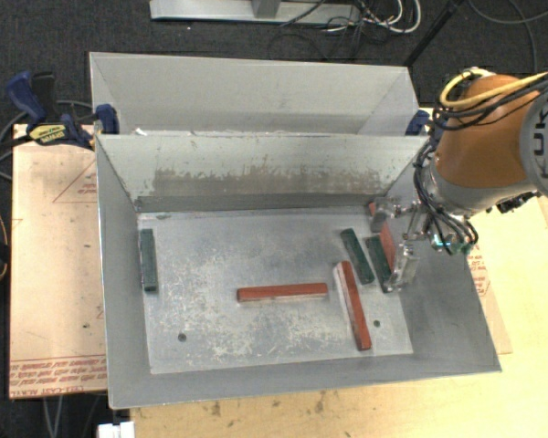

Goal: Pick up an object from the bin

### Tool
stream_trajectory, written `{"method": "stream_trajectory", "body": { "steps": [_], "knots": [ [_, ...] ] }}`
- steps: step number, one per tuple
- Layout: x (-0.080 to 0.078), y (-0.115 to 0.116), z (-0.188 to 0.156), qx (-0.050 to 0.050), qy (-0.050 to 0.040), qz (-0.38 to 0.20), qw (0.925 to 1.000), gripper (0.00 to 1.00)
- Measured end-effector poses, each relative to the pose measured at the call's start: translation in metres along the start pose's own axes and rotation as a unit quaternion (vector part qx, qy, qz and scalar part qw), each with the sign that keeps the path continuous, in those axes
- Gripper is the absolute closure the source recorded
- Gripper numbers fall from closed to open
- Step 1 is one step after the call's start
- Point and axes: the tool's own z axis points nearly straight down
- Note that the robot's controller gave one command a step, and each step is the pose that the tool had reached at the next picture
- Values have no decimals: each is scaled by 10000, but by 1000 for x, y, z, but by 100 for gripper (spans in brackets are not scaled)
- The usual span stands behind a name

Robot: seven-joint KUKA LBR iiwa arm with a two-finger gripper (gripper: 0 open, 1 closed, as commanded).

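Note:
My gripper [400,267] is low at the right side of the bin, close to the right wall. Just left of it lie two dark green bars side by side: one [357,256] slanted and free, the other [382,255] right against the gripper and partly hidden by it. A red bar [355,308] with a pale strip along its left edge lies slanted below them, near the gripper's lower end.
Another red bar [282,292] lies flat in the middle of the bin floor. A dark green bar [147,260] lies along the left wall. A small red piece [373,210] sits at the back right corner. The arm comes in over the right rim.

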Motion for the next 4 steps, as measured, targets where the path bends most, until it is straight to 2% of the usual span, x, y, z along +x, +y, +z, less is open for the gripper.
{"method": "stream_trajectory", "body": {
  "steps": [1, 2, 3, 4],
  "knots": [
    [-2, 92, 89, -17, -3, -584, 9983, 0],
    [-4, 87, 85, 4, -35, -549, 9985, 100],
    [-50, 90, -3, 18, -72, -2252, 9743, 100],
    [-78, 20, 4, 21, -53, -1055, 9944, 100]
  ]
}}
